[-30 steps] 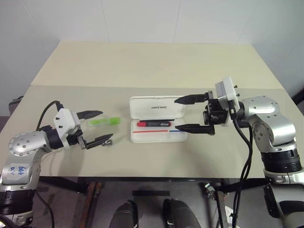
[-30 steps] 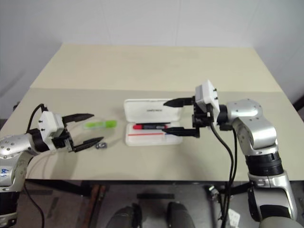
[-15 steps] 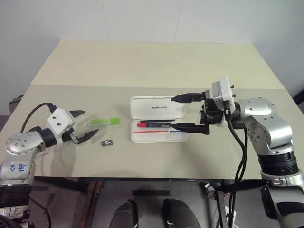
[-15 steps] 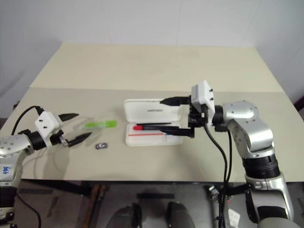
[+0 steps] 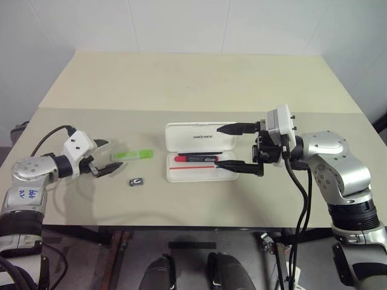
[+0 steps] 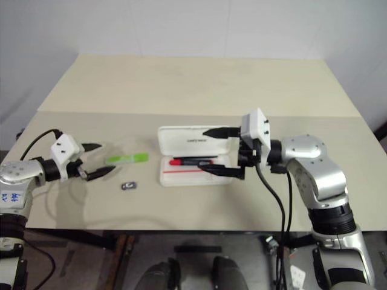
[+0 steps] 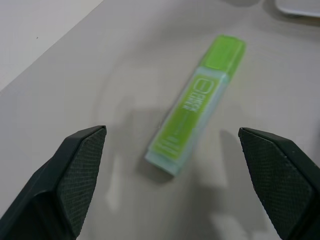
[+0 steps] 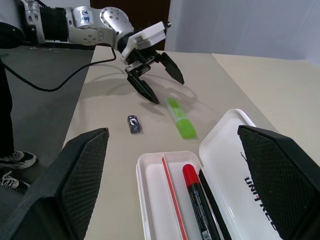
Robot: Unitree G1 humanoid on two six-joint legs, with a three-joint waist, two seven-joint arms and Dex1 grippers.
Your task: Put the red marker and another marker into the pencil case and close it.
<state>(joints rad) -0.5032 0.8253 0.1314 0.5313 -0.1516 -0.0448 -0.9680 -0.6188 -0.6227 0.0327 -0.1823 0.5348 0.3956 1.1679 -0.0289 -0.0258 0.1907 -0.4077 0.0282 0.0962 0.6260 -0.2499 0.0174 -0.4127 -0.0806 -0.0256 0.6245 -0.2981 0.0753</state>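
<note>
Claws both gape empty: left claw (image 5: 104,158) low beside the green highlighter (image 5: 132,155), right claw (image 5: 231,147) level over the pencil case (image 5: 201,160).

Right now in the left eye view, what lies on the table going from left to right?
Left gripper → green highlighter → small dark clip → open white pencil case with the red marker in its tray → right gripper.

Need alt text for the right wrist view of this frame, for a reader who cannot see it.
An open white pencil case lies on a beige table with the red marker in its tray, seen between the right gripper's two open black fingers. Beyond it, the open left gripper hovers near a green highlighter, with a small dark clip beside it.
</note>
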